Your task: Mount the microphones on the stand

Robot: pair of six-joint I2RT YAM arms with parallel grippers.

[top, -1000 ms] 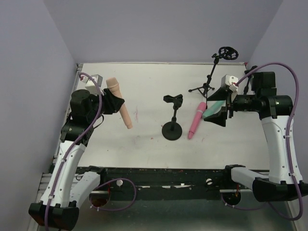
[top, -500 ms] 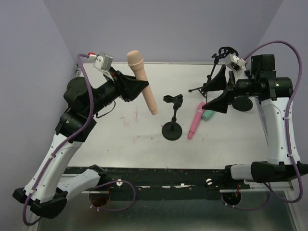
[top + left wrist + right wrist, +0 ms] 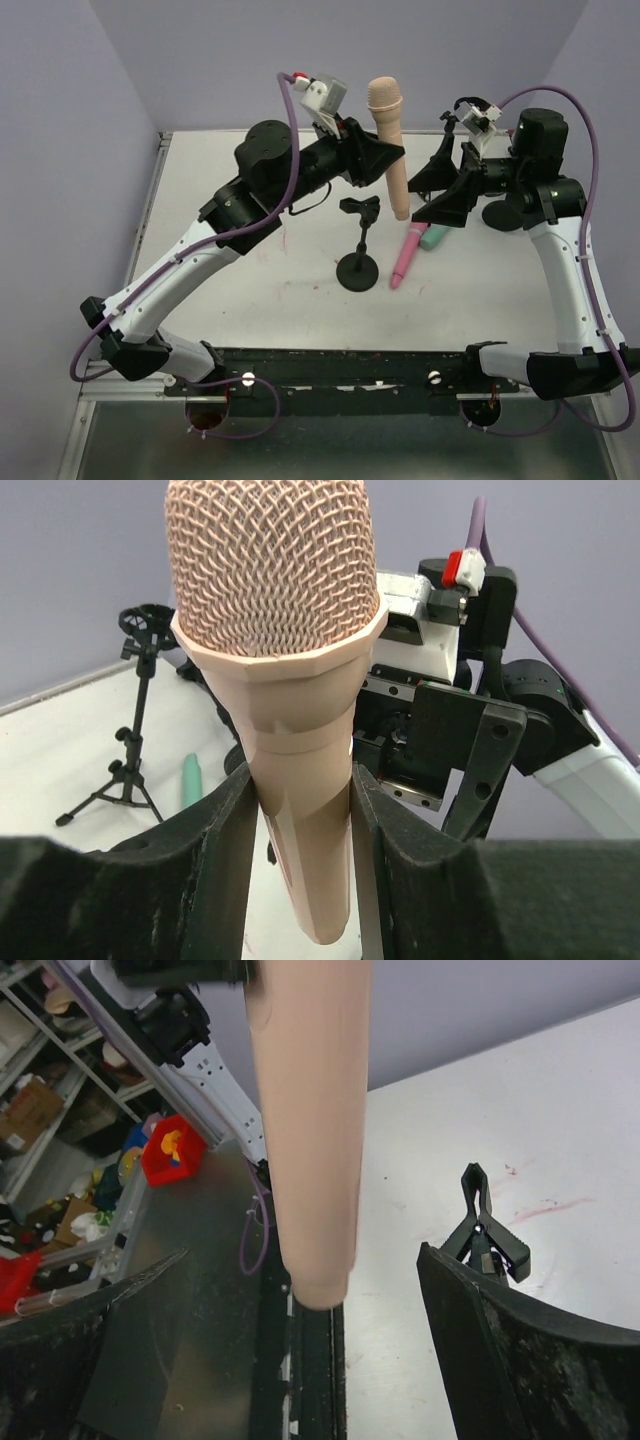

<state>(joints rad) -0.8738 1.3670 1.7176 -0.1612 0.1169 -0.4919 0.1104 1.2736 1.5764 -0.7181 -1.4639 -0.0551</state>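
Note:
My left gripper [image 3: 378,160] is shut on the peach-beige microphone [image 3: 393,150] and holds it upright, head up, above the table's middle. It fills the left wrist view [image 3: 290,730], clamped between the black fingers [image 3: 225,850]. My right gripper [image 3: 432,190] is open and empty just right of the microphone's lower end, which hangs between its jaws in the right wrist view [image 3: 310,1160]. The pink microphone [image 3: 405,255] and the teal-green one [image 3: 433,238] lie on the table. The short black stand [image 3: 357,272] carries a clip [image 3: 360,208], also seen in the right wrist view [image 3: 487,1232].
A black tripod stand [image 3: 137,720] with a ring mount stands at the back right, mostly hidden behind my right arm in the top view. The teal-green microphone also shows in the left wrist view [image 3: 190,780]. Purple walls close in three sides of the table.
My left arm has swung up and to the right with the peach-beige microphone, from the table's left side to above the middle. My right gripper has turned left toward it.

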